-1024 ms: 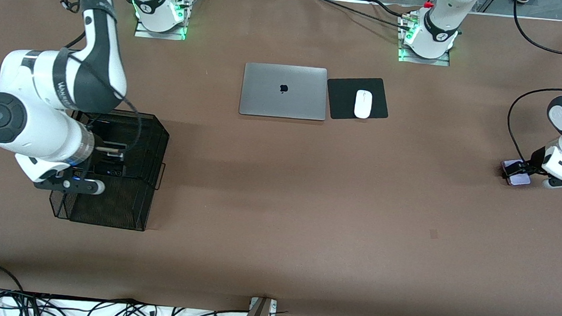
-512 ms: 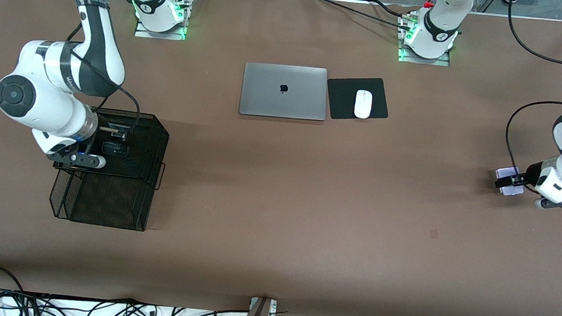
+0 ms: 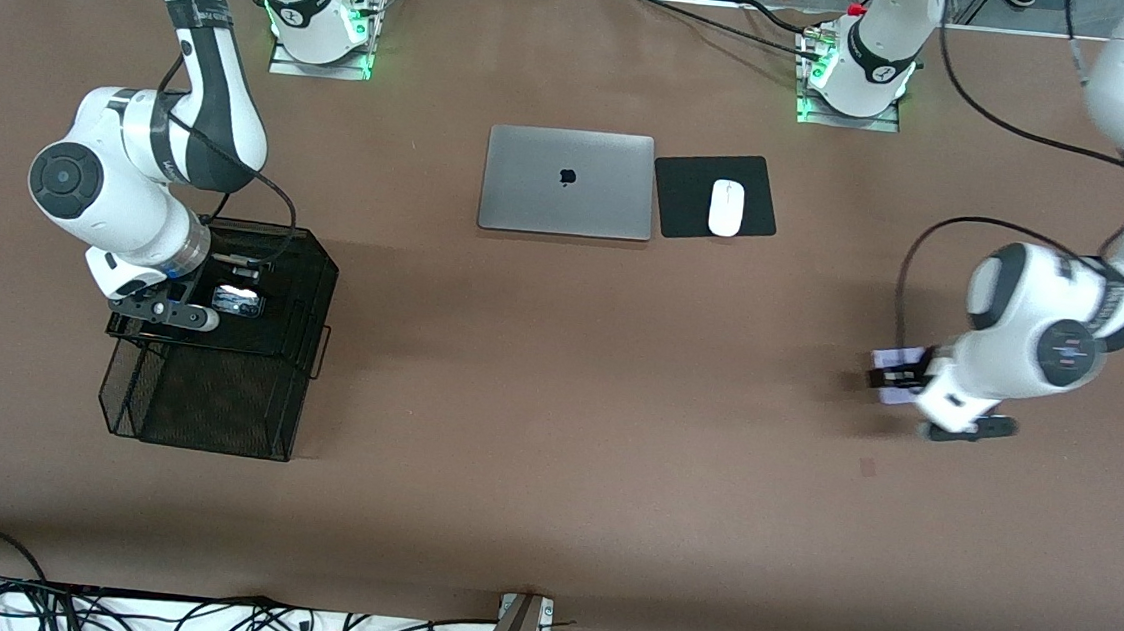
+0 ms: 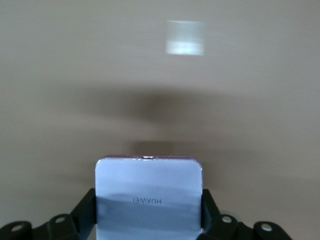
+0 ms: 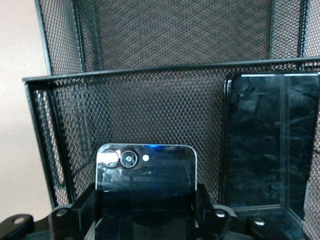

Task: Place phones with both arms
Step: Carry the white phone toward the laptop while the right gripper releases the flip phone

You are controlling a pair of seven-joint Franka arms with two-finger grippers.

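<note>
Over the black mesh basket (image 3: pixel 214 399) at the right arm's end of the table (image 3: pixel 555 405), the right tool (image 3: pixel 234 302) is being held with its fingers pinched on the small black phone (image 5: pixel 145 185), whose camera lenses are showing in the right wrist view. Beside it in the same basket compartment, the long black phone (image 5: pixel 270 145) is being kept leaning upright against the mesh wall. Toward the left arm's end, the left tool (image 3: pixel 893 379) is being carried above the bare table, its fingers clamped on the sides of the lavender-white phone (image 4: pixel 148 195), which is being held flat with lettering showing on its face. Between the two bases, the closed silver laptop (image 3: pixel 567 183) is lying flat, and just beside it the white mouse (image 3: pixel 726 208) is resting on the black mouse pad (image 3: pixel 686 200).
</note>
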